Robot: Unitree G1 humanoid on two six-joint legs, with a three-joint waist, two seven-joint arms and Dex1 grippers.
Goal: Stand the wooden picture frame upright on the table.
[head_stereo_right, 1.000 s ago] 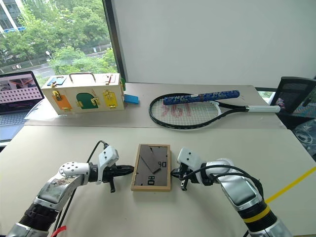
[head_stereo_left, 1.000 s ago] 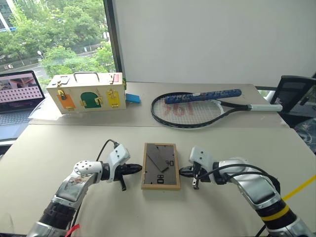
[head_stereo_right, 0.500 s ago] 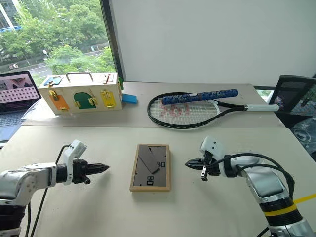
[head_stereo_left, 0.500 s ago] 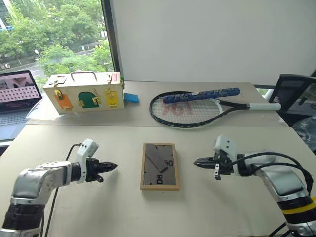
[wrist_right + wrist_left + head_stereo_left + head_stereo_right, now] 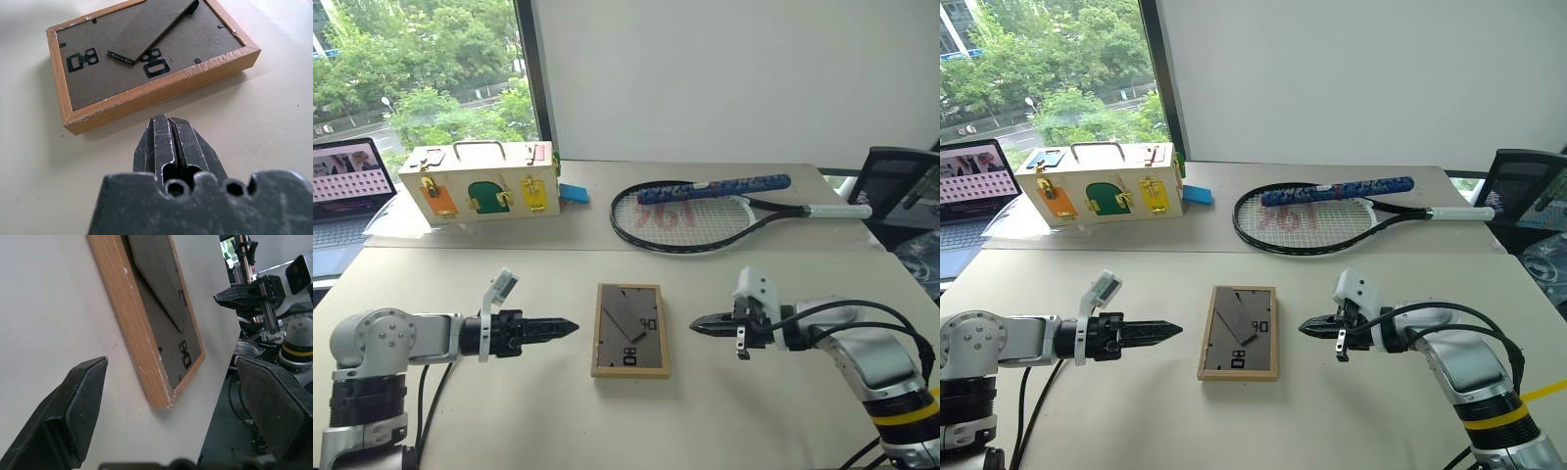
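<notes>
1. Between my two grippers, the wooden picture frame [image 5: 630, 330] lies flat, back up, on the table [image 5: 754, 411].
2. My left gripper [image 5: 171, 396] is spread wide; my right gripper [image 5: 695, 325] is pressed together.
3. Past my fingers, a window [image 5: 421, 73] shows green trees.

This looks like an office. A big beige desk [image 5: 460, 284] stands by a plain white wall. To the left of the desk a tall window [image 5: 421, 69] shows green trees and a road. An open laptop [image 5: 342, 196] sits at the desk's left edge, and a black office chair [image 5: 901, 191] stands at its right.
</notes>
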